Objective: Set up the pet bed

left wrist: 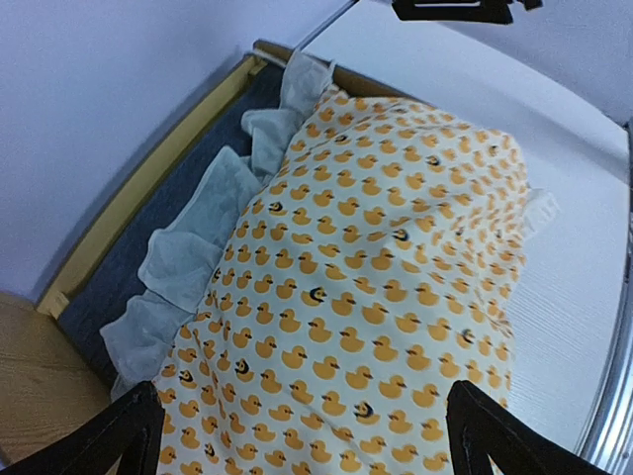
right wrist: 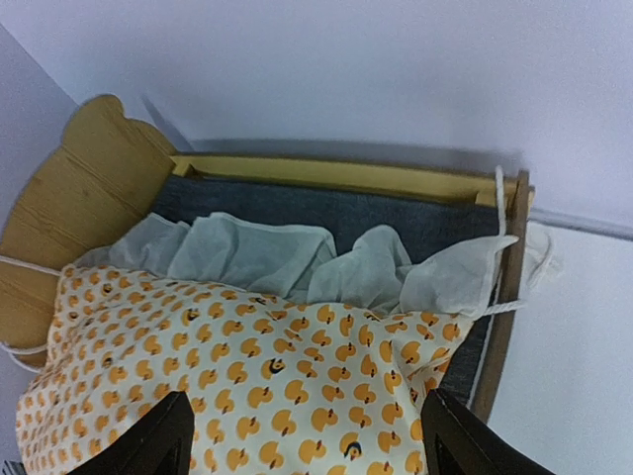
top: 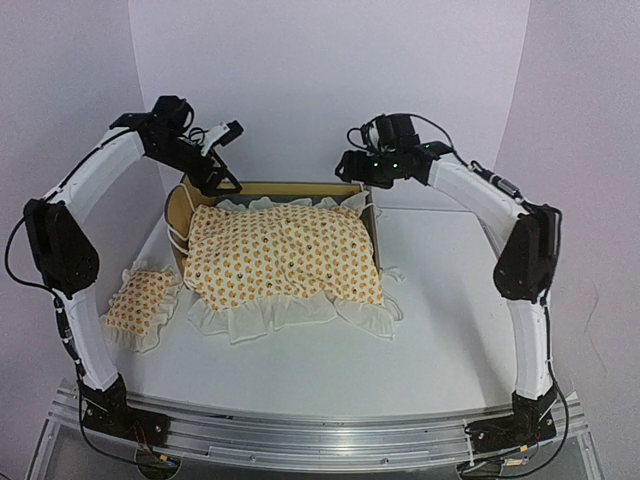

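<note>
Closest to me, the bare white desk (top: pixel 330 370) fills the lower middle of the top view. The pillow (top: pixel 140 300) lies flat on the desk at centre left, outside the bed, just beside the headboard end. Next back, the duck-print bedding (top: pixel 285 258) sits at frame centre, spread over the bed frame (top: pixel 300 187). Its near frill spills past the frame onto the desk. The headboard (top: pixel 180 212) stands upright at the frame's left end, and a white cord (right wrist: pixel 25 265) crosses it. Along the far side the ruffle (left wrist: pixel 188 267) is bunched up. A strip of dark grey base (right wrist: pixel 326 213) shows between it and the far wooden rail. Farthest back, the left gripper (left wrist: pixel 307 396) hangs over the bed's far left corner by the headboard. I see its fingers spread wide, holding nothing. The right gripper (right wrist: pixel 307 411) hangs over the far right corner, also spread wide and holding nothing.
</note>
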`<action>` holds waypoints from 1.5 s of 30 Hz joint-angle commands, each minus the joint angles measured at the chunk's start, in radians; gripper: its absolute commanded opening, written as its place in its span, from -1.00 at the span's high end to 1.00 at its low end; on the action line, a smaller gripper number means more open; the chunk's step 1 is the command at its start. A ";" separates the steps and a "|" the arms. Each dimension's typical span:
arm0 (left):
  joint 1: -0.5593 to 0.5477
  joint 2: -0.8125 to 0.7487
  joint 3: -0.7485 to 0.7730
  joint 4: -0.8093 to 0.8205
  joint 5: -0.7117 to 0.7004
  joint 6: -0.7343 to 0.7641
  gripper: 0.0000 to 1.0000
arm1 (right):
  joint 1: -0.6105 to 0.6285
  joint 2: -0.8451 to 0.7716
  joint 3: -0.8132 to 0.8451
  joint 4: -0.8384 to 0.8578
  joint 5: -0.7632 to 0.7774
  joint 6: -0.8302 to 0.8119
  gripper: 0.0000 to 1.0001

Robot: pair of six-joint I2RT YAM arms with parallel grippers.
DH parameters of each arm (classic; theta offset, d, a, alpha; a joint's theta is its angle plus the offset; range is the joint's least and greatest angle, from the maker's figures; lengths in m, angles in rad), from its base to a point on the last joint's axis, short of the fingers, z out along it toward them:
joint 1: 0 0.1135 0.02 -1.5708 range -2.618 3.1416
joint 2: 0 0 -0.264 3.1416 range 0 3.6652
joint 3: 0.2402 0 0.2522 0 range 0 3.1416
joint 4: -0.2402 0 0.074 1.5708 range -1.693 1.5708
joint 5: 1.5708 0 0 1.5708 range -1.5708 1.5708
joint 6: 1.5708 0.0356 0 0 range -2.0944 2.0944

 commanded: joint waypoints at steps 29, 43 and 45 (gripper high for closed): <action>-0.042 0.160 -0.084 0.689 -0.510 -0.037 1.00 | 0.014 0.177 0.131 0.312 0.189 0.055 1.00; -0.026 0.328 0.037 0.890 -0.538 0.006 1.00 | -0.029 0.307 0.242 0.480 0.300 0.031 1.00; -0.025 0.363 0.080 0.879 -0.539 0.013 1.00 | -0.034 0.334 0.261 0.493 0.298 0.017 1.00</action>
